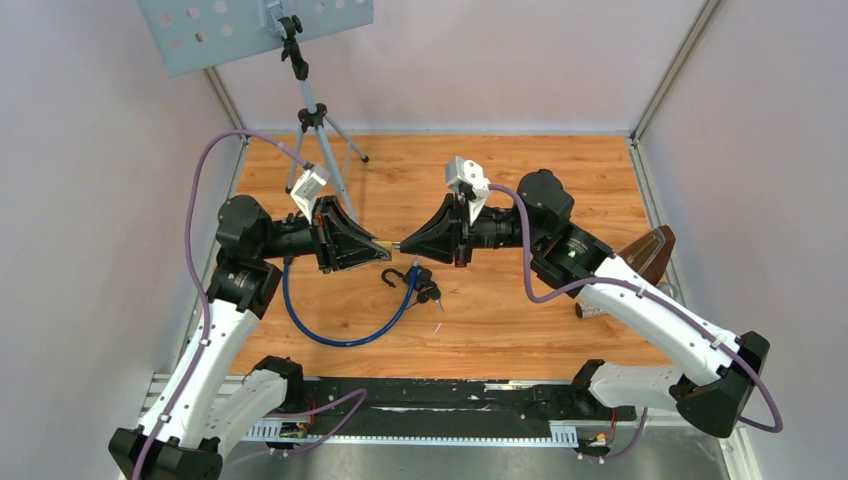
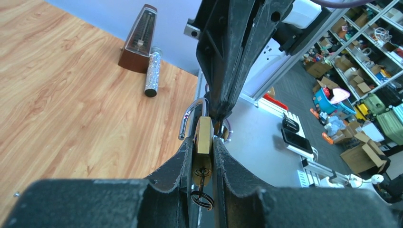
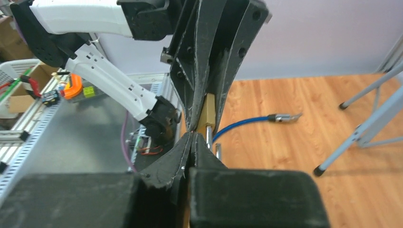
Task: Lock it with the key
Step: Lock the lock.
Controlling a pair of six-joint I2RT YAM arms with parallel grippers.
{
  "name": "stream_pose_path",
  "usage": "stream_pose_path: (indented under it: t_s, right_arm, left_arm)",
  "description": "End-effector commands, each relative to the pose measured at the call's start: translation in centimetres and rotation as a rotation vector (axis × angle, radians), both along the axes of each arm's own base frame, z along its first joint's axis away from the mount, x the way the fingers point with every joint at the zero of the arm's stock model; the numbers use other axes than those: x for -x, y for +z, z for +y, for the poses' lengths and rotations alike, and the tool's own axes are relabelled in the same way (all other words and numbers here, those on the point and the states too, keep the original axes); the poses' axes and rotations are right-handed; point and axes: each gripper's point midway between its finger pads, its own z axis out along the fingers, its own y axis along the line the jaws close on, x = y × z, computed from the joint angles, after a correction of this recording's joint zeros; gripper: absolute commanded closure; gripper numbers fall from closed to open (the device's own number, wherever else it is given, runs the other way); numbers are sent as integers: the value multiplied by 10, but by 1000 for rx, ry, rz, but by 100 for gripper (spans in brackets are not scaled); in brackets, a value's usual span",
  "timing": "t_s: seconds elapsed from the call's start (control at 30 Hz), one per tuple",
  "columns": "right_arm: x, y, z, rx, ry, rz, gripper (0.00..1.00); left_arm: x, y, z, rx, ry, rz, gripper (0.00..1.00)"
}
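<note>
From above: brass padlock (image 1: 384, 247) held in mid-air over the wooden table (image 1: 520, 330), at the spot where both arms meet nose to nose. Long axis level, running left to right. Clamped around the body by the left gripper (image 1: 372, 250), with only a sliver of brass showing. Tips of the right gripper (image 1: 408, 246) pressed together at the padlock's other end, the contact too small to read. Underneath, a looped blue cable (image 1: 330, 335) lying on the wood.

Through the left wrist camera: padlock squeezed flat between the two fingers (image 2: 173, 166), long axis pointing straight away from the lens. Keyhole end nearest, with the key (image 2: 201, 179) stuck in it and a wire ring (image 2: 202, 198) dangling below. Silver shackle (image 2: 191, 116) at the far end, toward the right gripper. Top of the bow hidden behind those dark tips, so cannot tell whether seated or pinched. Beyond, a metronome (image 2: 140, 40) and a silver cylinder (image 2: 153, 71) on the table.

Through the right wrist camera: own tips closed against each other. Just past them the brass body, sandwiched in the left gripper, pointing away and upward. Both silver shackle legs barely visible beside the tips. Key end out of sight.
</note>
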Motion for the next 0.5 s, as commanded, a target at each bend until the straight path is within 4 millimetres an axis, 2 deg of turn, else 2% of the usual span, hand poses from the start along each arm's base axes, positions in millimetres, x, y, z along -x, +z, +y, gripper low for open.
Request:
stream_pose_path:
  t_s: [0.0, 0.03, 0.07, 0.13, 0.2, 0.33, 0.47]
  right_arm:
    - [-2, -8, 4, 49, -49, 173, 100]
    - [-4, -9, 4, 49, -64, 184, 97]
    - [-5, -9, 4, 49, -71, 188, 85]
    - [-7, -8, 2, 36, -90, 177, 55]
    - [-7, -9, 0, 23, -97, 146, 43]
    - [-8, -13, 1, 18, -86, 99, 42]
    - [-10, -21, 5, 34, -70, 67, 52]
  left_arm:
    - [2, 11, 1, 22, 7, -106, 100]
    - [2, 11, 1, 24, 9, -111, 100]
    - [2, 11, 1, 24, 8, -113, 100]
    - [3, 11, 1, 23, 6, -116, 100]
    - [4, 11, 1, 21, 3, -116, 100]
    - [4, 10, 1, 18, -2, -112, 100]
    - [5, 10, 1, 17, -4, -107, 100]
